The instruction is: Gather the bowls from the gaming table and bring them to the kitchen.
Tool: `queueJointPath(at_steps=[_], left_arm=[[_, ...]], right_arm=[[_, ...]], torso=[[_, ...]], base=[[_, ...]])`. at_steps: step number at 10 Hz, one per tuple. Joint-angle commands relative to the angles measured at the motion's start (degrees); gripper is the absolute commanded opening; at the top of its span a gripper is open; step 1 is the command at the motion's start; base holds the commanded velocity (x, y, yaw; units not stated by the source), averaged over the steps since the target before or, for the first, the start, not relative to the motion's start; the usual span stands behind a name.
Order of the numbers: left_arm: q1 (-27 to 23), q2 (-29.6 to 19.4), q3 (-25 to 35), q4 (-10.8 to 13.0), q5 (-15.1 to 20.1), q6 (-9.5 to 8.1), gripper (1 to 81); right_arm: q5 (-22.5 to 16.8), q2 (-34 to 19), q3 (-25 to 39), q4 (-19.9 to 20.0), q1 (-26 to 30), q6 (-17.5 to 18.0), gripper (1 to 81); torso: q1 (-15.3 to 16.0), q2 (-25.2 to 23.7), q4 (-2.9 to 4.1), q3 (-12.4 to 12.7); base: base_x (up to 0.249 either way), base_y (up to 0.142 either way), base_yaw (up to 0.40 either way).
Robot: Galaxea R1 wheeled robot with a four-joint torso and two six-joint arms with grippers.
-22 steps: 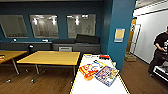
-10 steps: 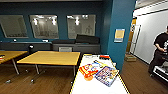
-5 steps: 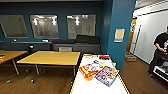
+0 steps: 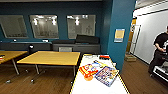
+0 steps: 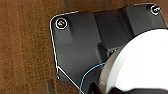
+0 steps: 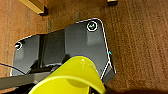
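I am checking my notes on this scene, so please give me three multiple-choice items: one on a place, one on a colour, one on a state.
1. Where do the colourful board-game boxes lie?
A. on a shelf
B. on the white-topped gaming table
C. in a sink

2. What colour is the round thing close to the camera in the left wrist view?
A. white
B. red
C. black

3. In what posture is the person at the right edge of the head view?
A. sitting
B. lying down
C. standing

Answers:
1. B, since the boxes rest on the white top inside the yellow rim.
2. A, since its curved surface is plainly white against the dark plate.
3. C, since the body is upright on its legs.
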Motion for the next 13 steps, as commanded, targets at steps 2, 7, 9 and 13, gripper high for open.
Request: queueJointPath(at_steps=[2, 7, 9, 13], left_arm=[[-3.5, -0.6, -0.2, 0.0, 2.4, 0.03, 1.0], [-3.4, -1.9, -0.2, -0.3, 0.8, -0.23, 1.0], [-3.5, -2.3, 0.1, -0.3, 0.8, -0.32, 1.0], [-3.2, -5.2, 0.1, -3.9, -1.5, -0.5, 1.0]], right_arm=[[-2.5, -1.5, 0.6, 0.3, 2.7, -0.2, 1.0], [-1.3, -9.8, 12.0, 0.1, 2.8, -0.3, 1.0], [-1.4, -9.6, 11.7, 0.1, 2.8, -0.3, 1.0], [-1.4, -9.5, 11.1, -0.4, 3.1, -0.4, 1.0]], torso=[[0.0, 0.0, 0.0, 0.0], [-0.1, 0.0, 0.0, 0.0], [-0.1, 0.0, 0.0, 0.0], [-0.1, 0.0, 0.0, 0.0]], base=[[0.0, 0.0, 0.0], [-0.085, 0.0, 0.0], [-0.092, 0.0, 0.0], [-0.096, 0.0, 0.0]])
